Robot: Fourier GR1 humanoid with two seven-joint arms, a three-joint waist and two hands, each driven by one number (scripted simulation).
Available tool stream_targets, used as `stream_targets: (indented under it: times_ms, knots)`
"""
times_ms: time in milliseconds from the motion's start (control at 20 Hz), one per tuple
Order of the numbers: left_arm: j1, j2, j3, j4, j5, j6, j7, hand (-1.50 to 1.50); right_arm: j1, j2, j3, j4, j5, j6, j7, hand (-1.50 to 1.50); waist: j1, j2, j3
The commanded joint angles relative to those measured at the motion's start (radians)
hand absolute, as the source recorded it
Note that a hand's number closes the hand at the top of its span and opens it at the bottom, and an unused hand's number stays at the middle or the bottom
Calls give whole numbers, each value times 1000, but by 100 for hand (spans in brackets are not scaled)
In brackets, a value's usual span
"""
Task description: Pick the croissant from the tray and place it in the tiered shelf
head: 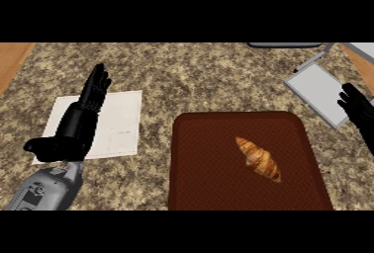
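The croissant [257,159] lies on the brown tray [205,188], a bit right of the tray's middle. Nothing is touching it. It sits flat and slanted, with one tip pointing far and left. It has not been picked up yet.

The right hand [358,108] shows at the right edge, over the near corner of the grey shelf [315,89]. Its fingers look straight and it holds nothing. It is well apart from the croissant. This is likely the hand to use, since it is the closer one to both the croissant and the shelf.

The left hand [93,91] is on the left side, over a white sheet [120,123] that lies on the speckled counter [205,74]. Its fingers are straight and point far away, and it holds nothing. It seems to be just resting there, out of the way.

There are only faint marks on the white sheet, too small to read. No other words or labels show anywhere.
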Motion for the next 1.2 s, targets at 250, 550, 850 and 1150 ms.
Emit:
stream_targets:
  times_ms: [250, 550, 850, 1150]
  knots:
    - [159, 140, 132, 162, 66, -55, 96, 0, -136, 243, 255, -225, 79, -19, -113, 150, 77, 20, -8]
    - [261, 129, 144, 212, 117, -116, 56, 0, 79, 350, 377, -256, 548, -518, -96, -150, 8, 14, -9]
    - [261, 175, 211, 226, 153, -183, 78, 0, 200, 356, 574, -382, 830, -594, 97, -150, -6, 13, -8]
    - [311, 152, 204, 229, 140, -184, 22, 0, 149, 253, 593, -508, 1155, -400, 510, -150, -10, 9, -14]
